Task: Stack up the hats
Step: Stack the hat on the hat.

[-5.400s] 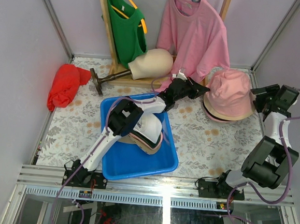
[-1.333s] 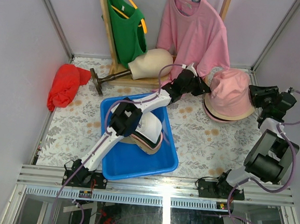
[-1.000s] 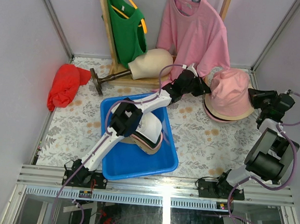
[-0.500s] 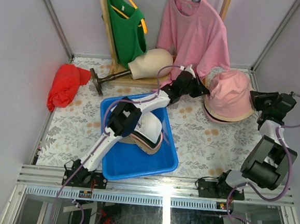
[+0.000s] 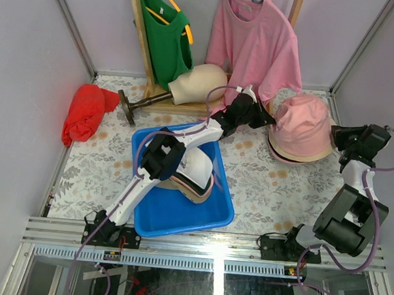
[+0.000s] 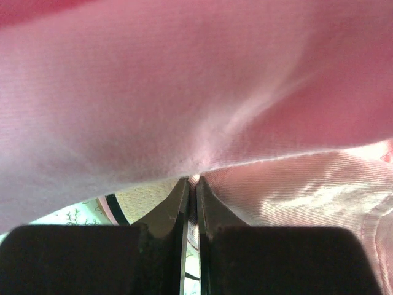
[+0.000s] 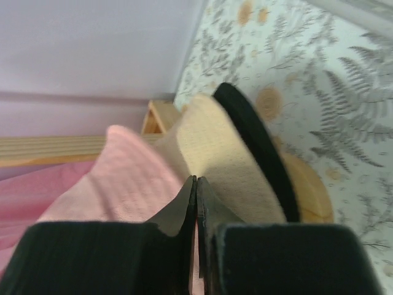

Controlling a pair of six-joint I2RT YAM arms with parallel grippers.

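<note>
A pink bucket hat sits on a tan hat and a black-brimmed one at the back right. My left gripper is shut on the pink hat's left brim. In the left wrist view pink fabric is pinched at the left gripper. My right gripper is shut beside the right brim. The right wrist view shows the right gripper shut in front of the pink brim above the tan brim and black brim. More hats lie piled in the blue tray.
A cream mannequin head lies on its side at the back. A red cloth bundle is at the left. A green shirt and a pink shirt hang on a wooden rack behind. Side walls close in the table.
The right arm's wrist has shifted slightly toward the near side. The left arm and the hats in the tray have stayed put.
</note>
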